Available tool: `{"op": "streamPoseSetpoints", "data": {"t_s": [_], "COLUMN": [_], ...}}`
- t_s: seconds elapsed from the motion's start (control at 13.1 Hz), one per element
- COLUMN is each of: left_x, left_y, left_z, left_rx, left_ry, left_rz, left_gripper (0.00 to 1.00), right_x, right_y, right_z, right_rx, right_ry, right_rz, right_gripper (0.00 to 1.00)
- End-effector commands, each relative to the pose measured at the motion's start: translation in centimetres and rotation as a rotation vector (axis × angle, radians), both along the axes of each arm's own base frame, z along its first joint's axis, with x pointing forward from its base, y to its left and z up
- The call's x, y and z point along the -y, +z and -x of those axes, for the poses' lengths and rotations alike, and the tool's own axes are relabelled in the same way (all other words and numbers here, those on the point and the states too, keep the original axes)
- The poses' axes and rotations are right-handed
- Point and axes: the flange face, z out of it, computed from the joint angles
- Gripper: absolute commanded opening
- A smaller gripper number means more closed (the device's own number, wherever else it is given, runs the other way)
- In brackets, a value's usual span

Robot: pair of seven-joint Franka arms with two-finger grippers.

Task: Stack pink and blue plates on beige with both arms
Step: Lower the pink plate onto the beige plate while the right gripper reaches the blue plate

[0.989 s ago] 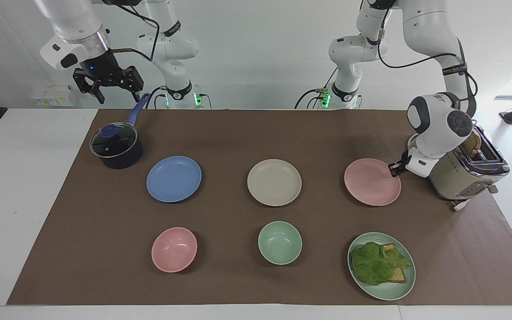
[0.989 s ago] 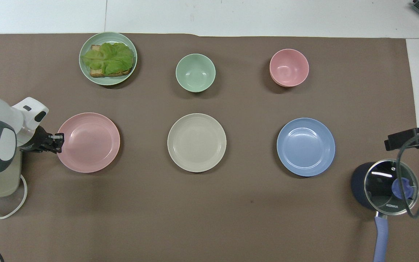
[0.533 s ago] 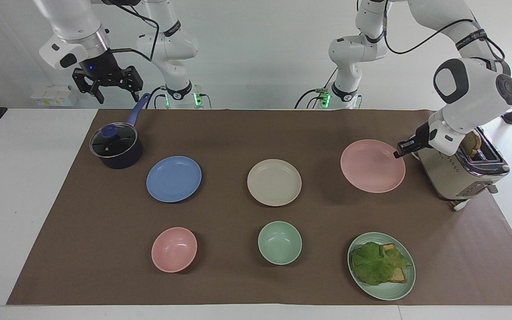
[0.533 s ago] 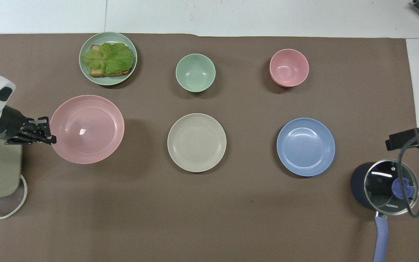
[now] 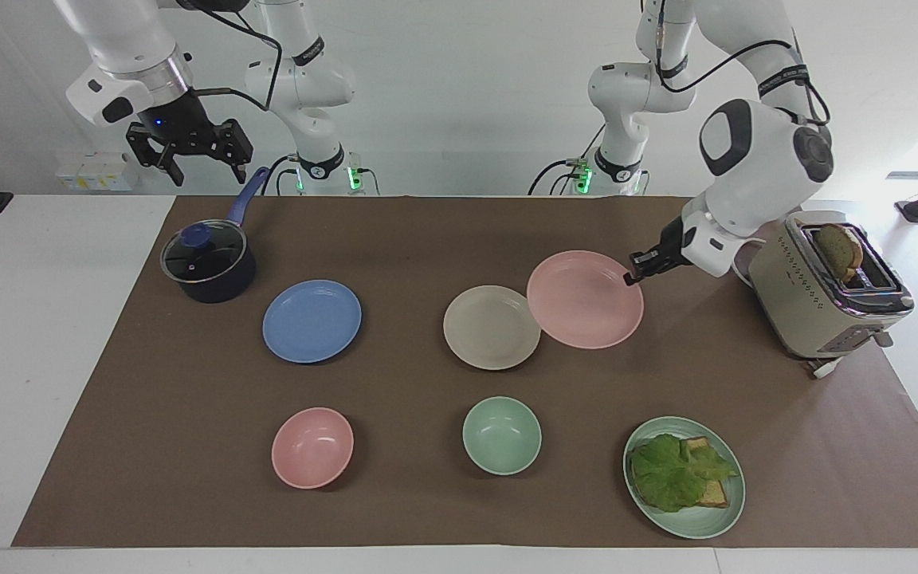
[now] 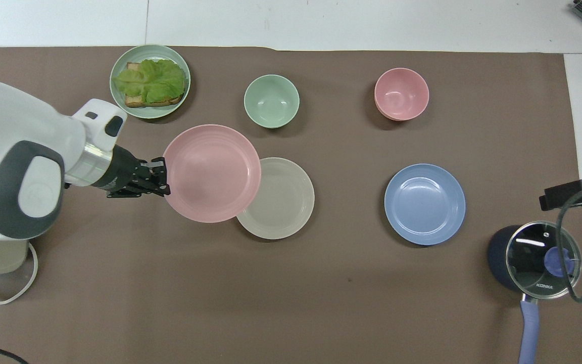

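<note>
I am counting three task plates on the desk scene: one pink plate (image 5: 584,300), one blue plate (image 5: 311,320), one beige plate (image 5: 491,327). My left gripper (image 5: 633,277) is pinching the pink plate's rim with its fingers pressed tight, holding it in the air, overlapping the beige plate's edge (not resting on it). The blue plate is lying flat toward the right arm's end. My right gripper (image 5: 205,163) is hanging with fingers spread over the saucepan (image 5: 208,262). Two bowls, a sandwich plate (image 5: 684,477) and a toaster (image 5: 828,285) are standing around.

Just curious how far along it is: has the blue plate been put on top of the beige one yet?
No, the blue plate lies by itself on the brown mat, apart from the beige plate, with nothing touching it.
</note>
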Motion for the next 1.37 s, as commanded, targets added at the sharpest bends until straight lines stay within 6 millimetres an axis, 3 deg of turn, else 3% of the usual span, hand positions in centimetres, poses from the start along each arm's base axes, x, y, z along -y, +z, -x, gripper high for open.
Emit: {"op": "streamPoseSetpoints", "data": {"t_s": [0.0,0.23,0.53,0.91,1.14,1.22,1.29], "left_x": [4.6,8.7,8.5,10.8,11.2,11.1,11.0], "left_y": [-3.0,-7.8,-11.5,-11.5,-11.5,-11.6,-11.5], "left_z": [1.3,2.2,2.3,3.4,3.5,3.5,3.4], "left_rx": [0.026,0.051,0.049,0.068,0.075,0.076,0.078], "left_ry": [0.021,0.007,0.018,-0.010,-0.021,-0.033,-0.034], "left_rz": [-0.006,-0.024,-0.042,-0.039,-0.037,-0.036,-0.036], "left_gripper": [0.00,0.00,0.00,0.00,0.00,0.66,1.00], "right_x": [1.2,1.5,1.9,1.6,1.6,1.5,1.7], "right_y": [-1.0,-3.2,-8.5,-17.7,-22.6,-23.8,-25.2], "right_z": [0.9,0.3,-0.1,-1.4,-1.5,-1.3,-1.5], "right_rx": [0.031,0.049,0.026,0.027,0.031,0.026,0.020], "right_ry": [-0.028,-0.032,-0.039,0.034,0.051,0.067,0.080], "right_rz": [-0.023,-0.021,-0.022,-0.026,-0.024,-0.027,-0.026], "right_gripper": [1.00,1.00,1.00,1.00,1.00,1.00,1.00]}}
